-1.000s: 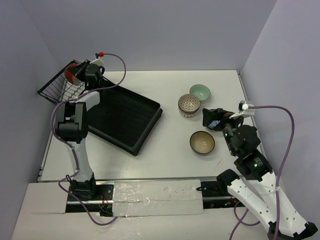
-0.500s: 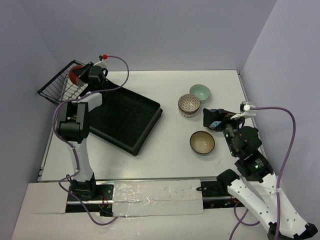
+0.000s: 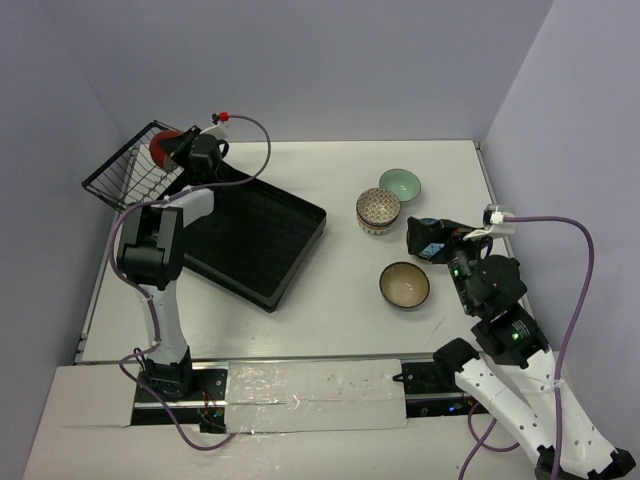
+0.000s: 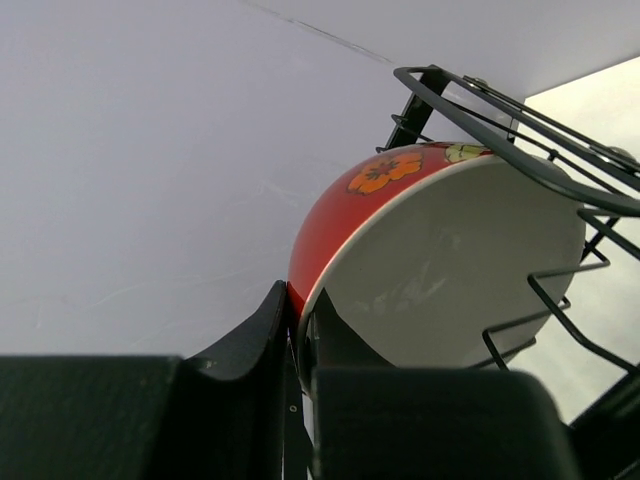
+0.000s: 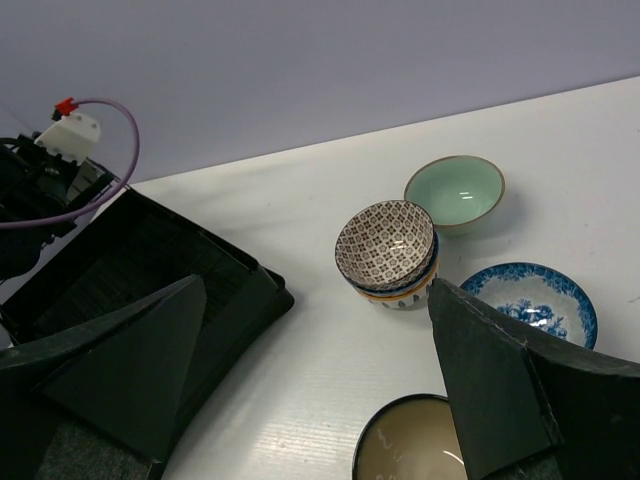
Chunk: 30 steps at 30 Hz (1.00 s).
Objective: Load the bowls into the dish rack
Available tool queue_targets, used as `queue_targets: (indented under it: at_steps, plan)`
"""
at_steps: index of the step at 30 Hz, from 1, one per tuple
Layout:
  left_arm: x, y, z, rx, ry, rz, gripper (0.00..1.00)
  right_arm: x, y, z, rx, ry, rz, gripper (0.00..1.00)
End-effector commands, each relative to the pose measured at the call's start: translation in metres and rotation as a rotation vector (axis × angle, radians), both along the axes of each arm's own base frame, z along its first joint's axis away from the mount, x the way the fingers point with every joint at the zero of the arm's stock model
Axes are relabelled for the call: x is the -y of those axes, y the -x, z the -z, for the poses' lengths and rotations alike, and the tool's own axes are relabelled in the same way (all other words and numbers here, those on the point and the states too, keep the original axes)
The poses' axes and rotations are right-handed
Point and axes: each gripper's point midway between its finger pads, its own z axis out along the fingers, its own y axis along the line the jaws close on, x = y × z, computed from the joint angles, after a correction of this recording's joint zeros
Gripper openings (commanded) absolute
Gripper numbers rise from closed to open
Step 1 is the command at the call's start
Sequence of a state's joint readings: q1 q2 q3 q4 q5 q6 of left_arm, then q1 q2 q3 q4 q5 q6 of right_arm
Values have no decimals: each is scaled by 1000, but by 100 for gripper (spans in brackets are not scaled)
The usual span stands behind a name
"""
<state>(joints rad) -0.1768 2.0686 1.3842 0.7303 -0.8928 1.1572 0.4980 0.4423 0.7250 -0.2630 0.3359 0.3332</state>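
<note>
The red bowl (image 4: 400, 250) stands on edge at the far corner of the dish rack's (image 3: 250, 240) wire basket (image 3: 125, 170), its opening turned towards the left wrist camera. The basket's rim wire crosses in front of the bowl. Whether the bowl rests on the wires cannot be told. The left hand (image 4: 300, 335) pinches the bowl's lower rim, one finger inside and one outside. The bowl lies directly ahead of that hand, so the release appears to turn on lowering it between the wires.

No bowl shows on the rack's ribbed tray. The other bowls sit on the bench (image 3: 330, 300), well right of the rack:
- a lattice-patterned bowl (image 3: 378, 210) topping a short stack;
- a mint green bowl (image 3: 400, 184) just beyond it;
- a cream bowl (image 3: 404, 284) nearer the arm bases;
- a blue-and-white bowl (image 5: 530, 300).

The right hand (image 3: 418, 238) hovers over these, fingers spread and holding nothing. It is the nearer arm for them.
</note>
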Motion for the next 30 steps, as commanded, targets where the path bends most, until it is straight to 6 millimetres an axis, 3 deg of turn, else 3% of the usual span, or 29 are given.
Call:
queue_targets:
  at_steps: [1,12,30]
  plan:
    - [25,7,-14,53,59,45,12,0,1,-8,32,-24,6,100]
    - [34,13,-9,56,163,54,29,1,0,-6,20,-26,12,100]
    - [57,16,9,12,258,78,42,1,-3,-2,-3,-19,24,100]
